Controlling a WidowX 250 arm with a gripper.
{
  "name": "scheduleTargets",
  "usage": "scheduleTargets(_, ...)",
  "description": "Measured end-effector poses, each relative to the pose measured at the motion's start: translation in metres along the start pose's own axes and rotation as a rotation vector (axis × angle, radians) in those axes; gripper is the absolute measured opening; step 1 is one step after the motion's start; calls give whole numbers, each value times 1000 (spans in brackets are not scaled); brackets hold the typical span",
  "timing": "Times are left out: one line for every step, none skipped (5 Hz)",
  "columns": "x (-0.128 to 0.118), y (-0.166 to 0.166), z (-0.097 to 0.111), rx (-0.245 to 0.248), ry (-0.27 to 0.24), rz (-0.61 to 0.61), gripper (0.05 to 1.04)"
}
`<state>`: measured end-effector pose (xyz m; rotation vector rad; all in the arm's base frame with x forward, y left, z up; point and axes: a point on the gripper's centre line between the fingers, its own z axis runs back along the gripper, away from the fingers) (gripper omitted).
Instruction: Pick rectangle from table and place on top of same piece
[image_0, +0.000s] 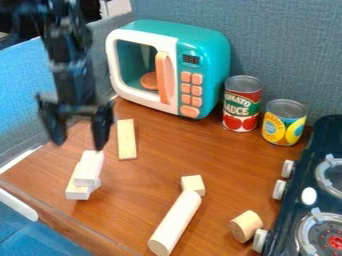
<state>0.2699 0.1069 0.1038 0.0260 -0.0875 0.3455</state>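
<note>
The gripper (77, 130) hangs at the left of the scene, spread wide and holding nothing. Just on its near side, the white upper block (89, 169) rests skewed on a similar lower block (77, 191), which sits on the table (127, 187). To the right of the gripper, a tan rectangle (127, 139) lies flat and alone (it looks broader and yellower than the stacked pair).

I judge the placing done, since like already sits on like; the next move would be to draw up and away without nudging the crooked top piece. If the tan rectangle is the one meant, the step in hand is the pick, and the gripper must go right, line up across its narrow width and come down to close on it.

Farther off stands the toy microwave (204, 60), its door shut, with a round orange piece (149, 80) inside, seen through the window. Right of it are a tomato can (242, 102) and a yellow-labelled can (284, 122), both upright (their tops look closed, so I can't tell what they hold).
</note>
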Motion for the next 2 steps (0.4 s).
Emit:
scheduleTargets(-4, -26, 4, 53, -45, -199, 1008)
scheduleTargets(0, -31, -9, 17, 65, -254, 1008)
